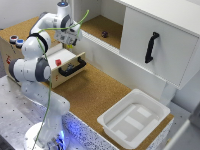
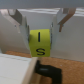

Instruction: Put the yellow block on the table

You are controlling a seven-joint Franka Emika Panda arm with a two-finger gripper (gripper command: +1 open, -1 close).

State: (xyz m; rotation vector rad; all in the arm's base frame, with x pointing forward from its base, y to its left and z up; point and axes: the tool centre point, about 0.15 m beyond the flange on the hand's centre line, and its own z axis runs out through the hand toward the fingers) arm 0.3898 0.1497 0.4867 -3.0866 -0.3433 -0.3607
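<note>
1. Gripper (image 2: 42, 22): in the wrist view the two fingers stand apart, one on either side of the yellow block (image 2: 39, 43). Whether the pads actually press its sides cannot be told; the upper part of the block sits in the gap between them, so the hand is either holding it or closely framing it.

2. Location of the block: directly below the hand, upright, its printed face toward the wrist camera and its long axis running along the fingers. In the exterior view the block is a small yellow patch between the fingers; the hand (image 1: 73, 36) sits high at the rear, above the wooden box (image 1: 64, 62) with the black handle (image 1: 71, 68).

3. Deciding relation: the table (image 1: 95, 92) lies below and forward of the hand, toward the exterior view's right. The box top lies nearer beneath it.

4. Judgement: the coming move calls for carrying the block sideways clear of the box, then down onto bare cork, short of the white tray (image 1: 132, 117).
</note>
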